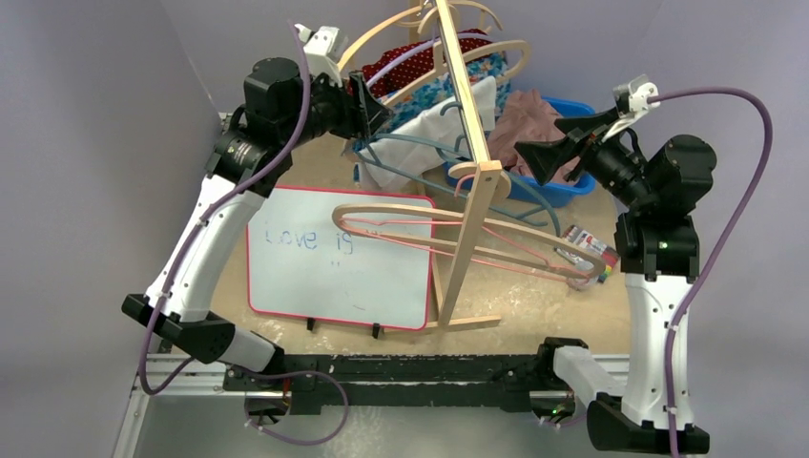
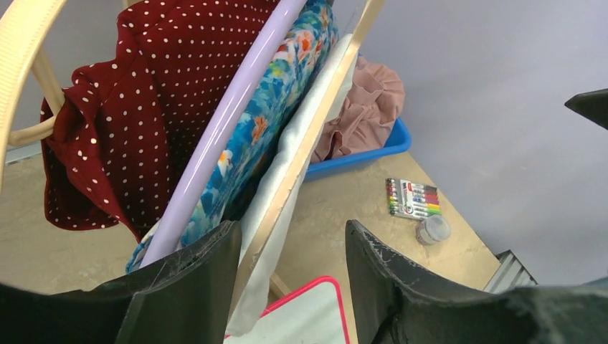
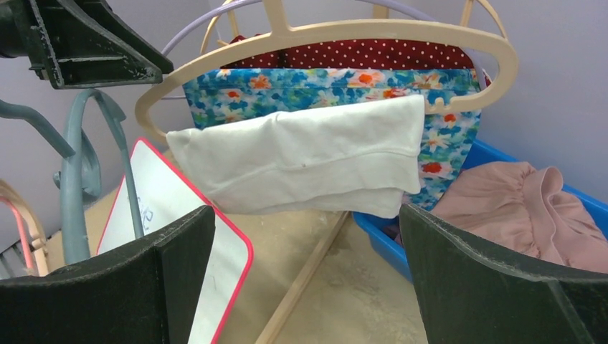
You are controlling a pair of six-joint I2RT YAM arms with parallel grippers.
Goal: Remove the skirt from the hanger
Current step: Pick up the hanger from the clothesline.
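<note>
Three garments hang on a wooden rack [image 1: 474, 162]: a red polka-dot one [image 2: 143, 107], a blue floral one [image 3: 229, 97] and a white one [image 3: 308, 161] folded over a wooden hanger [image 3: 323, 32]. I cannot tell which is the skirt. My left gripper [image 1: 374, 105] is half open and closing at the hangers' left end. In the left wrist view [image 2: 292, 229] the wooden hanger's edge [image 2: 323, 107] and white cloth [image 2: 276, 179] run between its jaws, close to the left finger. My right gripper [image 1: 534, 157] is open and empty, facing the white garment from the right [image 3: 307, 215].
A blue bin [image 1: 563, 191] holding a pink garment [image 1: 534, 114] stands at the back right. A red-framed whiteboard [image 1: 334, 258] lies in the middle. Empty hangers [image 1: 458, 239] hang low on the rack. A marker pack [image 1: 584, 250] lies at the right. A grey-blue hanger [image 3: 79, 165] hangs beside the whiteboard.
</note>
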